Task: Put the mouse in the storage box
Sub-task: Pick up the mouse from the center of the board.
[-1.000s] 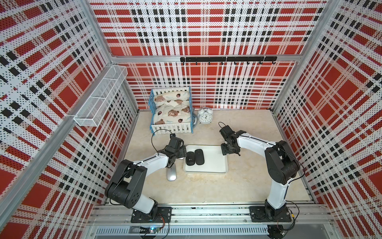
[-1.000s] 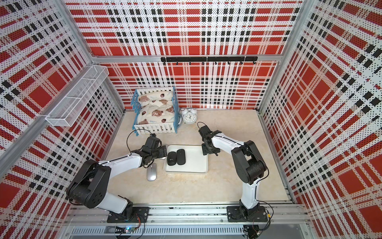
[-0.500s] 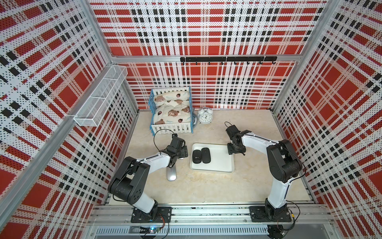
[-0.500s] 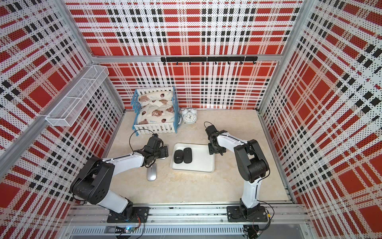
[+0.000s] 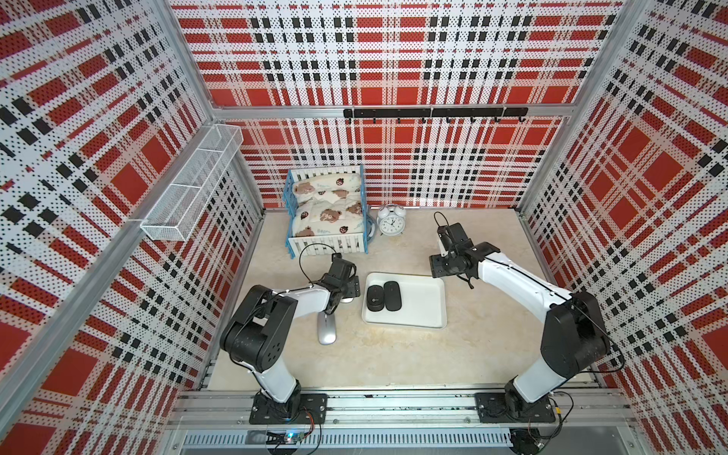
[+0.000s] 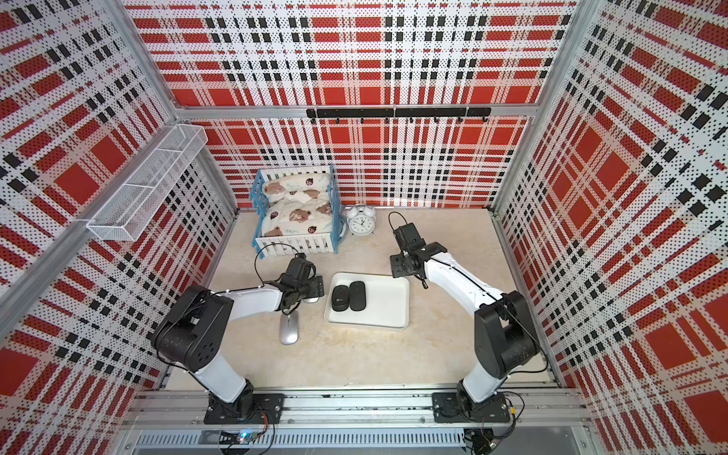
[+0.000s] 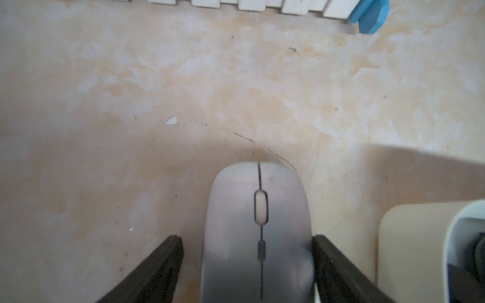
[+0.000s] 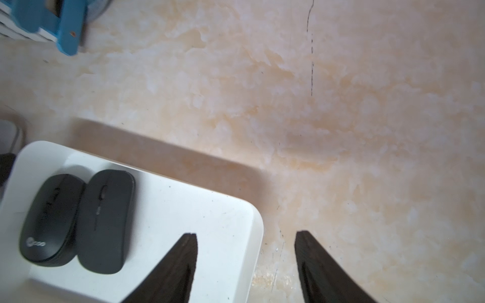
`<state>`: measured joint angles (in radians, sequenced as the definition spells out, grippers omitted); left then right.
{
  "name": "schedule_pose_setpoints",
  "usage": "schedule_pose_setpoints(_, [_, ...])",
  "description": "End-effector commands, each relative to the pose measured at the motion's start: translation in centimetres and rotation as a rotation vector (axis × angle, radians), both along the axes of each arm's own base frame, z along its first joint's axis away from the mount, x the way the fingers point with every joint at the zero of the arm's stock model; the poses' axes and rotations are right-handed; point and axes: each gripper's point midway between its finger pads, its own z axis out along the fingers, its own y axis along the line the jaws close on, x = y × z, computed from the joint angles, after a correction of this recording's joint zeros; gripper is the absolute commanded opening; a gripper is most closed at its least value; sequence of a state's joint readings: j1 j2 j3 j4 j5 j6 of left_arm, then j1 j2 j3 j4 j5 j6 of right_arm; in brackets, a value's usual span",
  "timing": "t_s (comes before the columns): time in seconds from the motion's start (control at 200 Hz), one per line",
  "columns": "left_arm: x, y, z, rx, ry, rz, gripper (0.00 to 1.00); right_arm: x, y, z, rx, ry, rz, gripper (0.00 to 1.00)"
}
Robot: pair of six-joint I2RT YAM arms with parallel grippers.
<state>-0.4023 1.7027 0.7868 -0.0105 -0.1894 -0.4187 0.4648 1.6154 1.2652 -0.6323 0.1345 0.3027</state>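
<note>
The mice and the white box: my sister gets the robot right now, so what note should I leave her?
Left end effector: open, low over the table, jaws either side of a silver mouse, not yet clamped.
Right end effector: open, raised clear of the storage box corner rim, gripping nothing.
Done: a rounded black mouse and a flat black mouse lie side by side in the box.
Left: grip that silver mouse and put it in the box. Then do the second silver mouse, which is on the table partly under the left arm.
</note>
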Motion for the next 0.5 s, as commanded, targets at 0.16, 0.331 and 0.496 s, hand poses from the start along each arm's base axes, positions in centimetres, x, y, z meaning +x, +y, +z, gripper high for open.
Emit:
schedule_pose_setpoints(0.16, [0.1,-0.9,-0.5,0.007,0.024,-0.024,0.61,0.4,1.2,1.7,0.044,-0.046,0.030,0.67])
schedule_pose_setpoints(0.331, [-0.8,-1.1,0.1,0.009,0.022,-0.025,0.51,0.9,1.5,1.5,0.050,-0.048,0.032,0.67])
schedule_pose_setpoints(0.496, [-0.7,-0.8,1.4,0.020,-0.003,-0.004,0.43,1.5,2.0,1.2,0.055,-0.044,0.038,0.67])
